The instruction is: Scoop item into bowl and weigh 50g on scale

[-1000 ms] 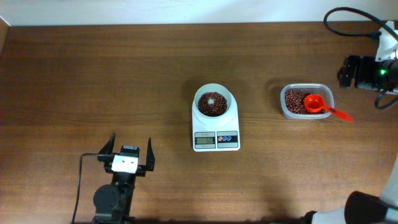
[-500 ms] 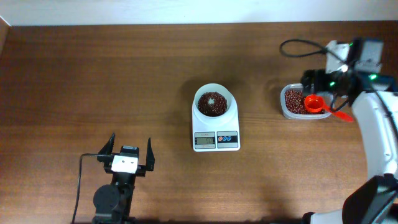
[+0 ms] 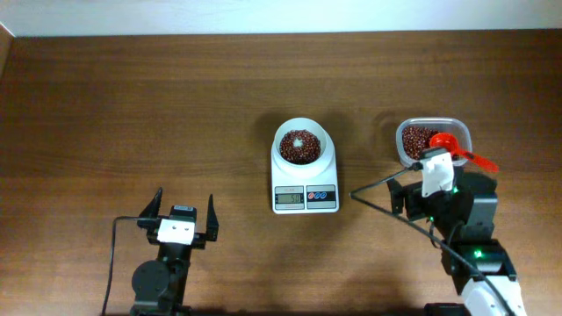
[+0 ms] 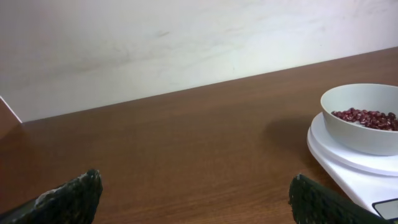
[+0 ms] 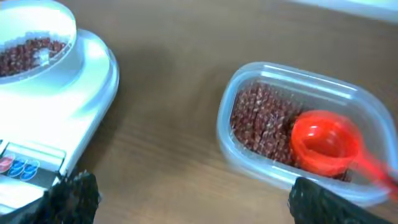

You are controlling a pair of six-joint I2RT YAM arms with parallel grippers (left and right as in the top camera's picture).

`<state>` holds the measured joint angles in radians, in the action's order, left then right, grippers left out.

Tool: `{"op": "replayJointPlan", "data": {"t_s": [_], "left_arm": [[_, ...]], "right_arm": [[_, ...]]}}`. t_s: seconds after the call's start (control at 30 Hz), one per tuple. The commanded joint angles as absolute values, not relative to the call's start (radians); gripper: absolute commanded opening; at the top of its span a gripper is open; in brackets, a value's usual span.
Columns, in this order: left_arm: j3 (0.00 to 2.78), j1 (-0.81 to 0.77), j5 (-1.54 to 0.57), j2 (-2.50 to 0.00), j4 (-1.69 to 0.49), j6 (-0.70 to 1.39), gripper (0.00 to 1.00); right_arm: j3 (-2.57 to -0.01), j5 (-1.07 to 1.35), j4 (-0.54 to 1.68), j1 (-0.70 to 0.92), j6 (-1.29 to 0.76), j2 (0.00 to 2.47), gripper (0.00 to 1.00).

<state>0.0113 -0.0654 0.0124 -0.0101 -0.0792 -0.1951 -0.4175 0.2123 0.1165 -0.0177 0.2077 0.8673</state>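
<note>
The left gripper is wide open and holds nothing, low on the left in the top view. The right gripper is wide open too and empty, just below the clear tub. A red scoop lies in the tub on beans. More beans sit in the white bowl, which stands on the scale in the middle of the table.

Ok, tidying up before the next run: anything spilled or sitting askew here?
Nothing stands out. Beans lie only in the bowl on the scale and in the clear tub, where the red scoop rests; none visible on the table.
</note>
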Motion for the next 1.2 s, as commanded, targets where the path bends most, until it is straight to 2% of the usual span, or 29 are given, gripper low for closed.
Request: {"op": "replayJointPlan", "data": {"t_s": [0.0, 0.2, 0.43, 0.5, 0.63, 1.17], "left_arm": [[0.009, -0.069, 0.02, -0.005, -0.084, -0.211, 0.99], [0.009, -0.069, 0.02, -0.005, -0.084, -0.211, 0.99], [0.009, -0.069, 0.02, -0.005, -0.084, -0.211, 0.99], [0.009, -0.069, 0.02, -0.005, -0.084, -0.211, 0.99], [0.009, -0.069, 0.02, -0.005, -0.084, -0.211, 0.99], [0.009, -0.069, 0.02, -0.005, -0.084, -0.211, 0.99]], "right_arm": [[-0.28, 0.237, -0.005, -0.013, 0.197, 0.778, 0.99], [-0.031, 0.223, -0.291, -0.012, 0.199, 0.595, 0.99], [-0.006, 0.101, -0.057, -0.012, 0.197, 0.323, 0.99], [-0.006, 0.061, 0.063, -0.011, 0.142, 0.219, 0.99], [-0.006, 0.008, 0.082, -0.006, 0.123, 0.005, 0.99], [-0.006, 0.002, 0.081, 0.007, 0.096, 0.004, 0.99]]}}
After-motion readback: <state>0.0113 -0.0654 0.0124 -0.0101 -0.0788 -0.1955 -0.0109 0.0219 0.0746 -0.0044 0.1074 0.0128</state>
